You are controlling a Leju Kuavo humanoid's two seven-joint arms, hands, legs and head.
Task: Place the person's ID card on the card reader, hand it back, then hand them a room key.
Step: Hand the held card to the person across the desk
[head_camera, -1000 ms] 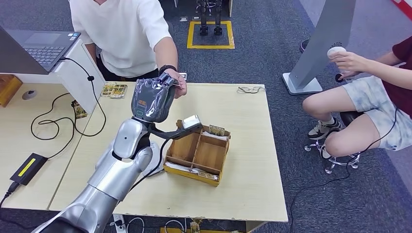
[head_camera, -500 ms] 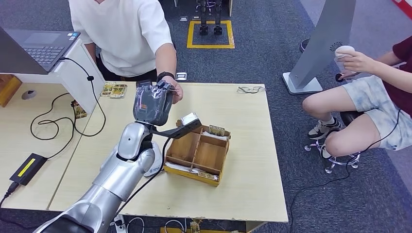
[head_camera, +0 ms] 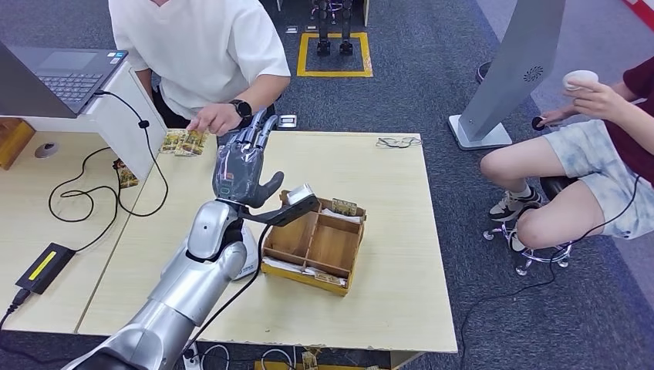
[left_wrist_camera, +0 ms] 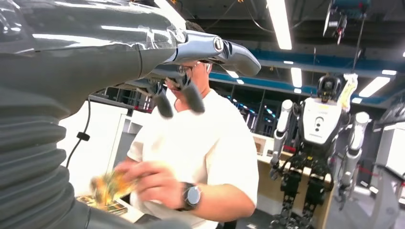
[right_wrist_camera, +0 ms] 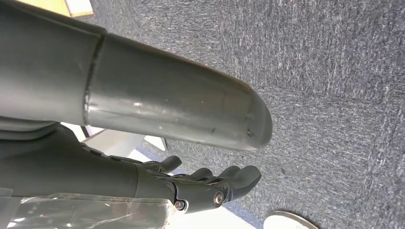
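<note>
— Head view: what's on the table (head_camera: pixel 370 193)?
— One wooden tray (head_camera: pixel 312 245), one left hand (head_camera: pixel 245 162) raised above it, fingers spread, holding nothing. One person's hand (head_camera: pixel 214 118) grips a card (head_camera: pixel 190 142) over the table's far edge.

— Left wrist view?
— The left hand's fingers (left_wrist_camera: pixel 191 95) hang apart, empty. The person's hand (left_wrist_camera: pixel 150 179) holds the blurred card (left_wrist_camera: pixel 109 185).

— Right wrist view?
— The right hand (right_wrist_camera: pixel 200 183) hangs over carpet, fingers loosely extended, touching nothing.
</note>
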